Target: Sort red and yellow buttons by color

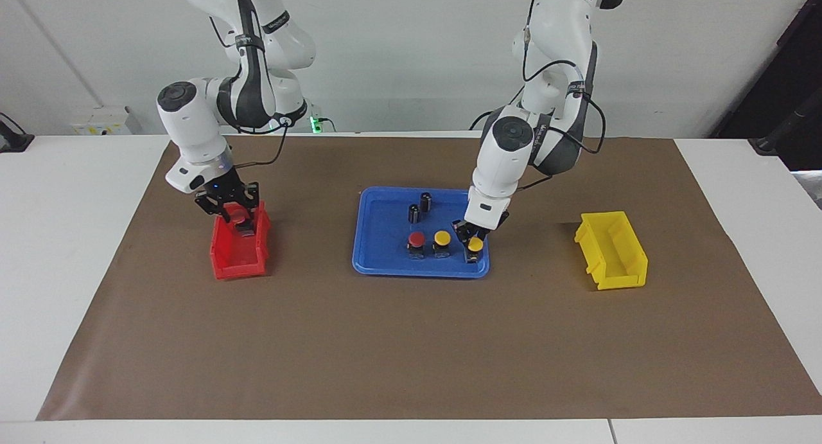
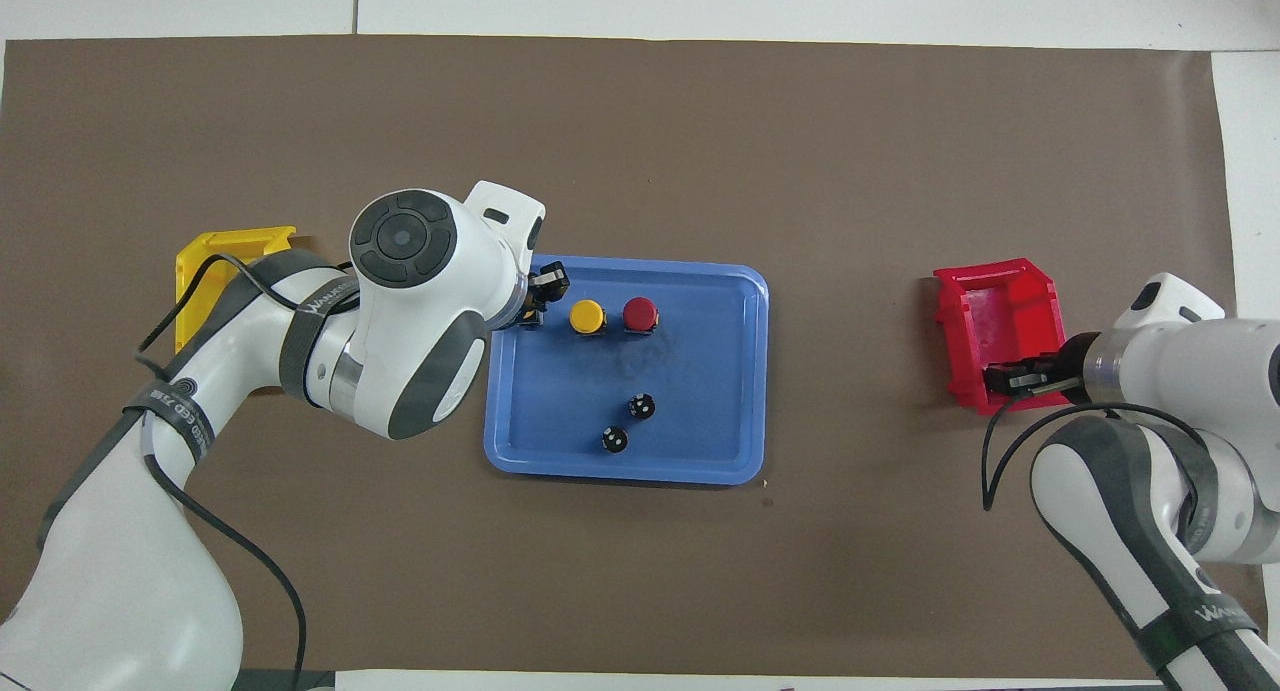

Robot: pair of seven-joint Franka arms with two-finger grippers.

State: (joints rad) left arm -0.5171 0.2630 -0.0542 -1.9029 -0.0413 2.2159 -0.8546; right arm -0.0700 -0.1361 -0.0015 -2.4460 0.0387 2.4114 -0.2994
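Since the end yellow button stands upright in the blue tray, at the corner toward the left arm's end and farther from the robots, the left gripper sits straight over it, fingers straddling the cap; closure unclear. Second yellow button is just beside it. Right gripper is letting a red button go into the red bin.

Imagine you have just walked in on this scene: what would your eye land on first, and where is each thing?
Two white arms are at work. The left gripper is down at a yellow button in the blue tray at mid-table, where another yellow button and a red button wait. The right gripper is letting a red-capped button go into the red bin; the yellow bin sits at the left arm's end.
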